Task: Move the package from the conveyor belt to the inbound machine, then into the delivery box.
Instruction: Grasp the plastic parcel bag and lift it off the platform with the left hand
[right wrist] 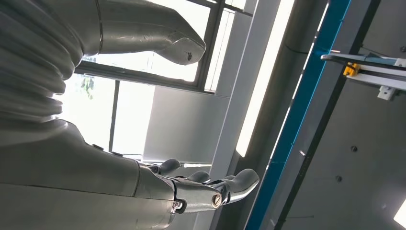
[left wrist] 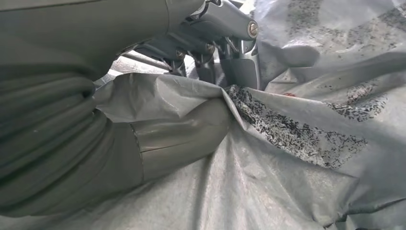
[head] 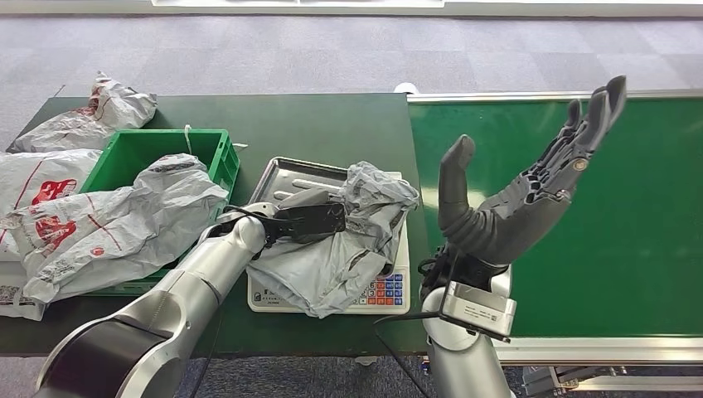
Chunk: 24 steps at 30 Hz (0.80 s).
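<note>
A crumpled grey package (head: 344,240) lies on the inbound machine (head: 390,294), a scale with a steel pan and a coloured keypad. My left hand (head: 308,220) lies on the package's left part, and in the left wrist view its thumb (left wrist: 182,139) and fingers (left wrist: 225,57) press into the grey plastic (left wrist: 297,158), pinching a fold. My right hand (head: 518,195) is raised palm up above the green conveyor belt (head: 630,224), fingers spread and holding nothing; the right wrist view shows its fingers (right wrist: 210,189) against the ceiling. The green delivery box (head: 145,153) stands left of the scale.
A white-and-red package (head: 116,224) is draped over the green box's front. More packages (head: 91,112) lie on the dark green table (head: 332,124) at the far left. Grey carpet lies beyond the table.
</note>
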Available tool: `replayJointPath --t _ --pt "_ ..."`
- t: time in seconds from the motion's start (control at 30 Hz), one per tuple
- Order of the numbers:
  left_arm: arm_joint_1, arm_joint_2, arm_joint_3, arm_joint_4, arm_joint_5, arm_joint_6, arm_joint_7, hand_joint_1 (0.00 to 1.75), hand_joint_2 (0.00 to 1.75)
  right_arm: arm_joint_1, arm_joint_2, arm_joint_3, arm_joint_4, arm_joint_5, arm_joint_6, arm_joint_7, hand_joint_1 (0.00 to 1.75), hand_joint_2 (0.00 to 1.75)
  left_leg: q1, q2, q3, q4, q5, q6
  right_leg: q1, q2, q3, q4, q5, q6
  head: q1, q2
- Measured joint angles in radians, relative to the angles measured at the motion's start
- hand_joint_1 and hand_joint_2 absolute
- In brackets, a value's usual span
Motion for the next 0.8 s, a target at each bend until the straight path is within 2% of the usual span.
replayJointPath --t 0.67,0.73,0.8 --pt "0.000 0.000 0.000 0.002 0.004 0.026 0.014 1.75 1.75 0.003 0.000 -0.002 0.000 -0.001 0.000 0.000 0.00 1.75 0.000 0.000 0.000 0.000 0.000 0.000 0.000 0.000 0.000 0.000 0.000 0.000 0.000 0.000" --pt "0.000 0.001 0.000 0.001 0.012 0.070 0.026 1.75 1.75 0.004 0.000 -0.005 0.000 0.001 0.000 0.000 0.00 1.75 0.000 0.000 0.000 0.000 0.000 0.000 0.000 0.000 0.000 0.000 0.000 0.000 0.000 0.000" --pt "-0.002 0.006 0.001 -0.006 0.028 0.175 0.058 1.75 1.75 0.007 0.000 -0.013 0.000 0.006 0.000 0.000 0.00 1.75 0.000 0.000 0.000 0.000 0.000 0.000 0.000 0.000 0.000 0.000 0.000 0.000 0.000 0.000"
